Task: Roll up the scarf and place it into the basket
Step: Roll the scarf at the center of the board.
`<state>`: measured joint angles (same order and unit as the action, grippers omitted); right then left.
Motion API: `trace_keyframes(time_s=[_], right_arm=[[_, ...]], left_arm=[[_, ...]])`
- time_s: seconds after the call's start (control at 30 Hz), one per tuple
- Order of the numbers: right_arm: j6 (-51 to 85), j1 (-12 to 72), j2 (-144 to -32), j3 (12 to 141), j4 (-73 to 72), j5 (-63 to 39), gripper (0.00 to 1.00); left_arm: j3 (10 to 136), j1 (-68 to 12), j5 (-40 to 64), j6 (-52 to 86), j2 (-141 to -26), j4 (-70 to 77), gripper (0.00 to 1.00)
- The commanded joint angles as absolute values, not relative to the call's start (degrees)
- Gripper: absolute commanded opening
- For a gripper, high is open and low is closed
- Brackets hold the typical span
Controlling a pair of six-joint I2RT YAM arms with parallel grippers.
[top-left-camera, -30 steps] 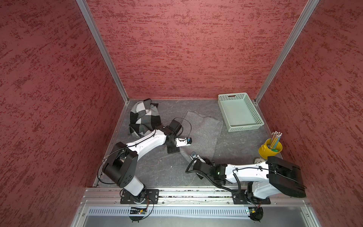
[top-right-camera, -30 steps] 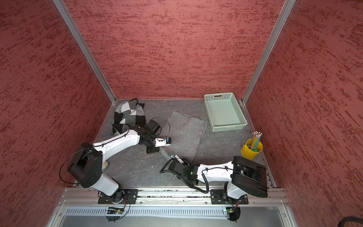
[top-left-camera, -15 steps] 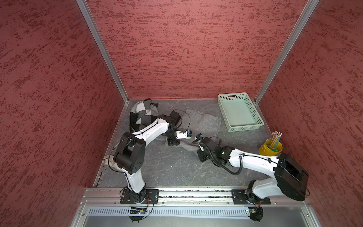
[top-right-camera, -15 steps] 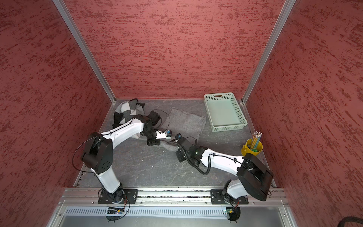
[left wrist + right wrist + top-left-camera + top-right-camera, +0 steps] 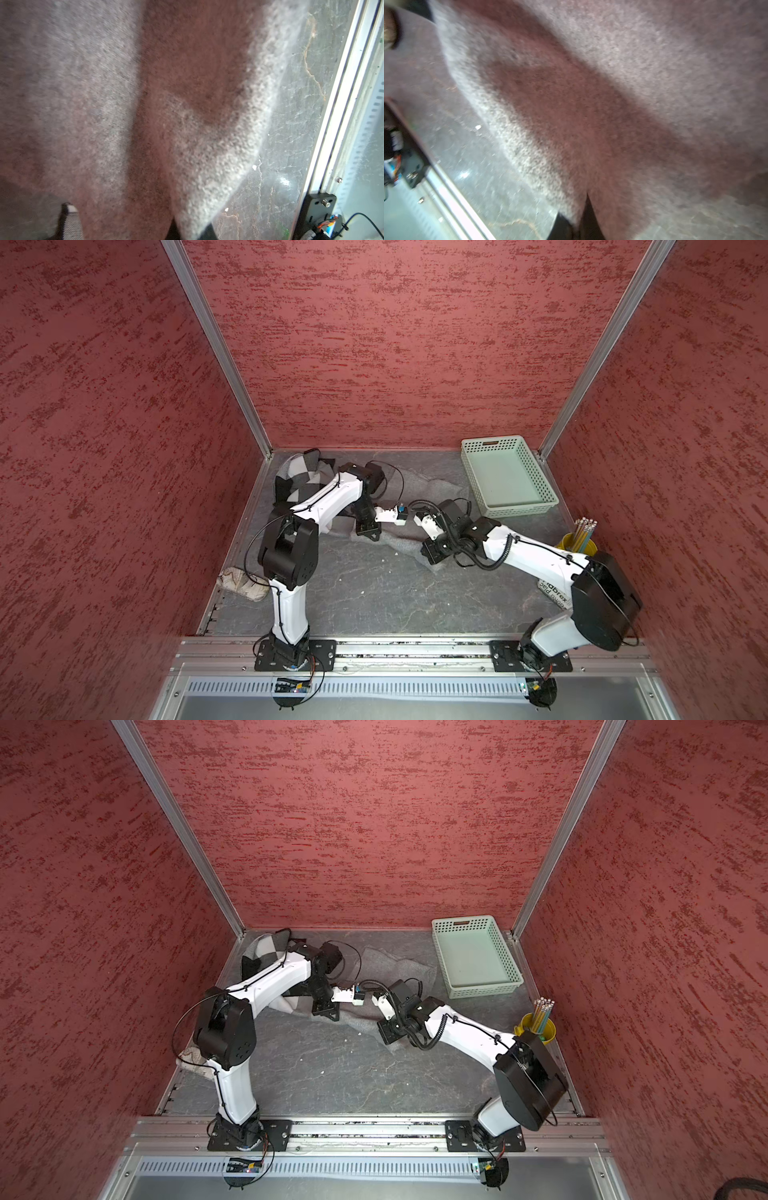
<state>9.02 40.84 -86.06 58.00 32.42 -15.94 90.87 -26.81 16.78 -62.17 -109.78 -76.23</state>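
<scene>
The scarf (image 5: 430, 489) is a fuzzy grey knit lying rumpled across the middle of the table, seen in both top views (image 5: 399, 969). My left gripper (image 5: 369, 531) (image 5: 325, 1011) is shut on its near edge, and the knit (image 5: 187, 145) runs down between the dark fingertips (image 5: 189, 232). My right gripper (image 5: 432, 552) (image 5: 388, 1034) is shut on the same edge further right, with the fabric (image 5: 591, 124) pinched at its tips (image 5: 579, 226). The pale mint-green basket (image 5: 515, 511) (image 5: 482, 991) stands at the back right with nothing in it.
A black-and-white checked cloth (image 5: 299, 472) is bunched in the back left corner behind the left arm. A yellow pencil cup (image 5: 579, 547) stands at the right wall. A crumpled pale bundle (image 5: 243, 583) lies at the front left. Red walls enclose three sides.
The right gripper closed on the scarf's near edge. Both arms moved toward the back, dragging that edge over the rest of the scarf.
</scene>
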Motion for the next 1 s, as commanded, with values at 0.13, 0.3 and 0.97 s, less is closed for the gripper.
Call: trace_keyframes(time_s=[0.13, 0.3, 0.97], right_arm=[[11.46, 41.04, -80.92, 54.15, 37.04, -30.79, 0.01], [9.67, 39.97, -86.69, 56.18, 39.29, -28.04, 0.01], [8.33, 34.13, -88.33, 64.49, 38.84, -11.77, 0.48]], left_arm=[[82.42, -28.81, 23.62, -57.96, -102.41, -81.95, 0.0], [83.28, -25.76, 27.22, -60.44, -107.6, -82.13, 0.0], [94.44, -22.59, 24.8, -65.52, -127.41, -83.5, 0.0]])
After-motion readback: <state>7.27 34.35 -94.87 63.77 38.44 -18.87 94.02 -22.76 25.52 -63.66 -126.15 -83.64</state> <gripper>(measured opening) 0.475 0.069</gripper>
